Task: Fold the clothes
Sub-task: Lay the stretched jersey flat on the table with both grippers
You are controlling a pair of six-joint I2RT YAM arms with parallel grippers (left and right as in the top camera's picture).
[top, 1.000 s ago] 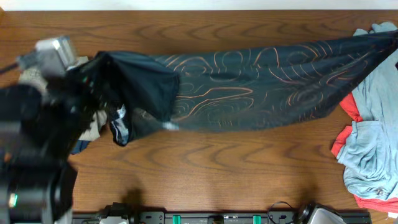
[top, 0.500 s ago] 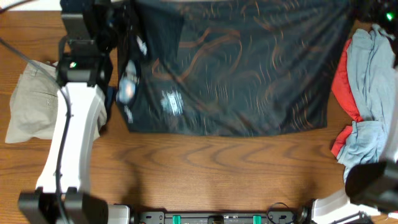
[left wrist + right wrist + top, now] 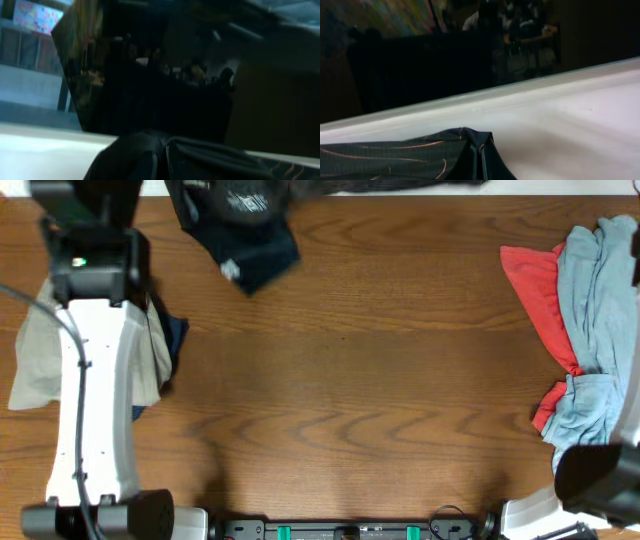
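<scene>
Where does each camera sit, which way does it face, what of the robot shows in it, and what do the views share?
Overhead: fixed above, looking straight down at the table; the left arm runs up the left side.
Left wrist: on the left arm, facing level over a pale edge into a dark room; jaws hidden.
Right wrist: on the other arm, also facing out level; jaws visible at the bottom, pinching the jersey's edge.
Shared: the overhead and right wrist views both show the black jersey.
</scene>
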